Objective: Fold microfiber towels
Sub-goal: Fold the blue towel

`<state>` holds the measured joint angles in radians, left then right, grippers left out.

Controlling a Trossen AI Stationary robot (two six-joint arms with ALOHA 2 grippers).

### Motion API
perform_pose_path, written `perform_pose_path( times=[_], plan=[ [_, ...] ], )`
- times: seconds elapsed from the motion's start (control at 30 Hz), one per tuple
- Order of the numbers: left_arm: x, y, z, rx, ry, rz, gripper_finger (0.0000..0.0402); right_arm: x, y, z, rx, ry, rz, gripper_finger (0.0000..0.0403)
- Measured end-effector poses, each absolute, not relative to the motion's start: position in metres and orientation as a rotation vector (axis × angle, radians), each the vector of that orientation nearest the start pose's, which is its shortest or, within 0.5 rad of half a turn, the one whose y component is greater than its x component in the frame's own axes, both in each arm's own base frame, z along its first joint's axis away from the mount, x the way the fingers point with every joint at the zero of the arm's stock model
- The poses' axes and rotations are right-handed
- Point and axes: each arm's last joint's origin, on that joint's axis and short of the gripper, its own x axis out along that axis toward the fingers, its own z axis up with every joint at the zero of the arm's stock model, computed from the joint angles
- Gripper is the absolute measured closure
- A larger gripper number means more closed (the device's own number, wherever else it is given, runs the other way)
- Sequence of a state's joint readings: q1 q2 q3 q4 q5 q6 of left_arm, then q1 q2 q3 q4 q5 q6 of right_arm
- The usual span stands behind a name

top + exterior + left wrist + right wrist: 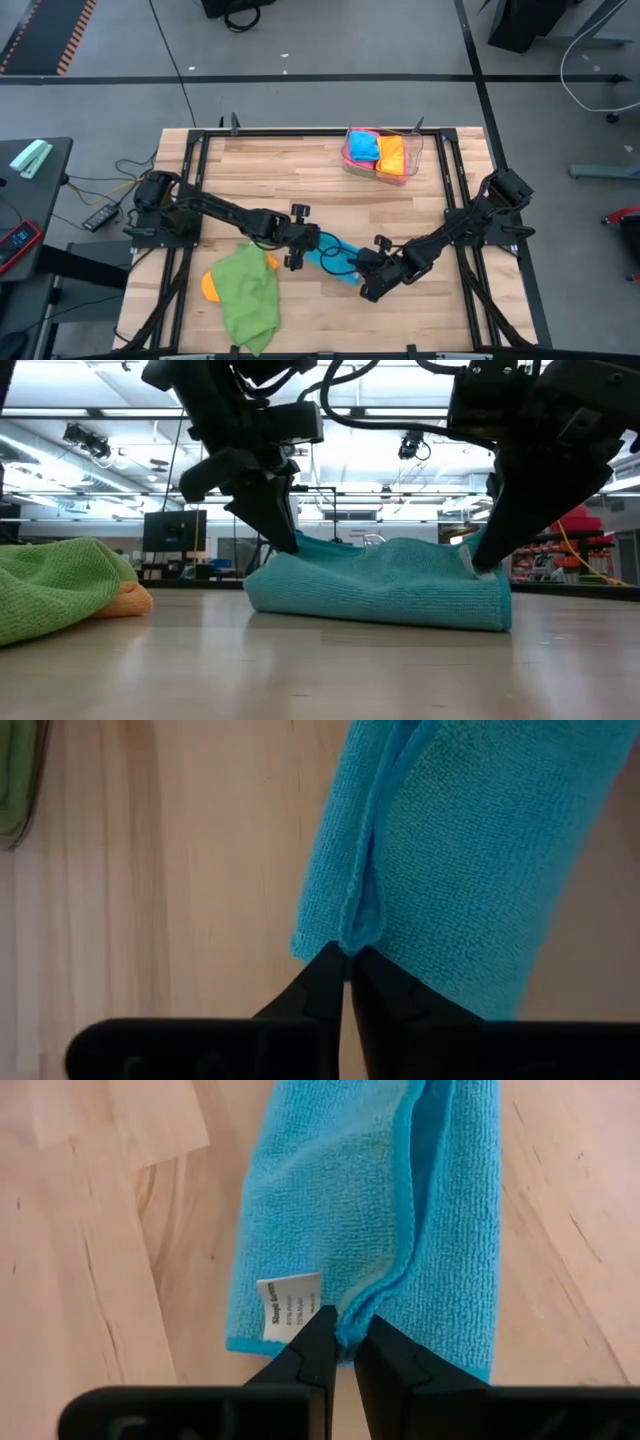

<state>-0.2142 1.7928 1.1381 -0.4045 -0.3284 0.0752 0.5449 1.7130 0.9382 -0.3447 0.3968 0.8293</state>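
Beside the green towel (248, 296), a folded blue towel (335, 262) lies on the wooden surface (300, 170); left tool (347, 960) and right tool (345, 1330) each pinch one end of it.

The folded sky-blue microfiber towel (335, 259) lies mid-table; the crumpled green microfiber towel (248, 296) lies left of it, the clear plastic tray (412, 160) at the table's far end.

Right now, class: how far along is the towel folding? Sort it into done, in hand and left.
Done: folded towels sit in the clear tray. In hand: the blue towel, doubled over, is pinched at opposite ends by the left gripper and right gripper. Left: the green towel and orange towel lie crumpled.
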Motion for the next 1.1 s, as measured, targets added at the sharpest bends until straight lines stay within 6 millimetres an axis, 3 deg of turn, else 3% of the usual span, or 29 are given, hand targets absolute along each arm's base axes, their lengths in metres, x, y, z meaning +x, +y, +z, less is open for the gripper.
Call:
perform_pose_path(
  times=[0.3,1.1],
  plan=[
    [0.357,-0.065,0.166,0.391,1.016,0.047,0.0372,0.274,0.152,0.15,0.281,0.963,-0.332,0.036],
    [0.36,-0.048,0.167,0.387,1.019,0.079,0.0374,0.272,0.14,0.15,0.238,0.996,-0.4,0.036]
  ],
)
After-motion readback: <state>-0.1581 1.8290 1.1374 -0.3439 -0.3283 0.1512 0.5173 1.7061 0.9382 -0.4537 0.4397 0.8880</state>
